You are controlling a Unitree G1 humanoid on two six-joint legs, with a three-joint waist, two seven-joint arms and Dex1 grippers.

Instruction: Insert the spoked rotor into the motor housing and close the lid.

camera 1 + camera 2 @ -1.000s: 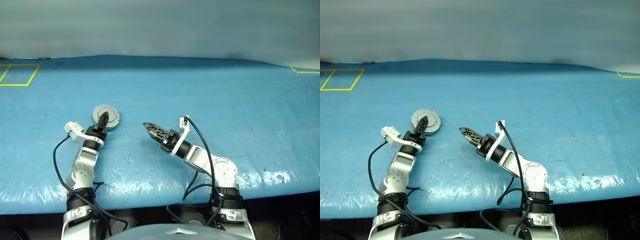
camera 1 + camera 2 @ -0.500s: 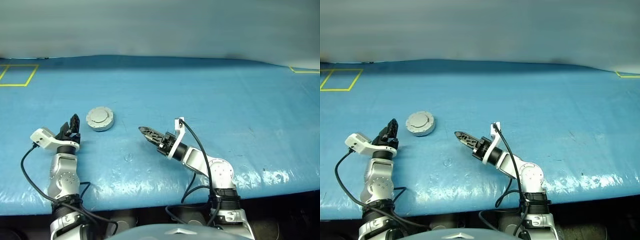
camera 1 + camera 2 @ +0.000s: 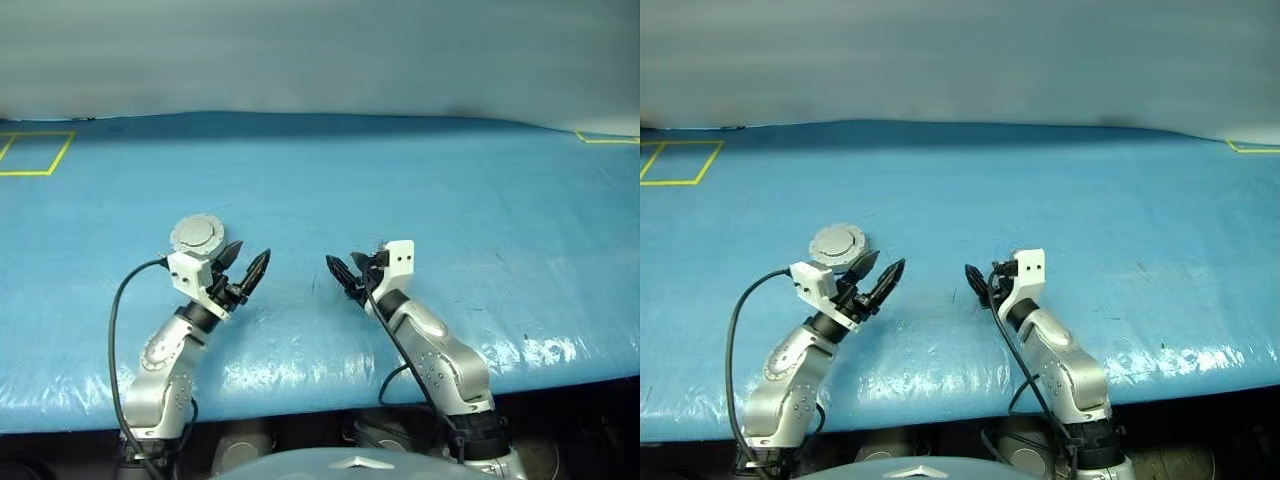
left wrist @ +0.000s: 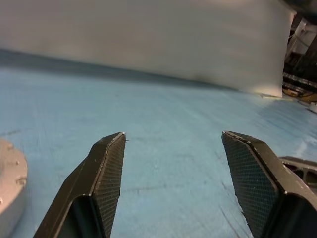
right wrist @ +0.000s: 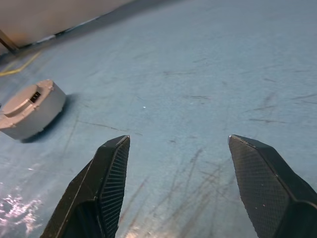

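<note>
Here the motor housing (image 3: 197, 236) sits on the blue table cover (image 3: 420, 180), left of centre, a round grey-silver casing with the lid (image 3: 837, 241) shut flat on top, plain face with small studs up. Rotor can't be told, the casing is closed. From the right wrist view the housing (image 5: 30, 108) shows as a low grey drum with a small dark notch on its upper edge, resting alone on the scuffed blue surface.

Left gripper (image 3: 244, 267) is just beside the housing, toward the robot and slightly to the right of it, apart from it, nothing between its fingers. Jaws spread wide; in the left wrist view both black ribbed fingers (image 4: 106, 173) stand well apart with bare blue cover between them, and the housing edge (image 4: 10, 186) shows at the side of one finger, not touching.

Right gripper (image 3: 343, 274) is near the table's middle, well apart from the housing, pointing toward the left gripper. Its jaws are spread too, empty; the right wrist view shows the two fingers (image 5: 111, 173) wide apart over scratched cover.

Yellow tape rectangle (image 3: 35, 152) marks the far left corner, another bit of yellow tape (image 3: 605, 138) at the far right edge.
</note>
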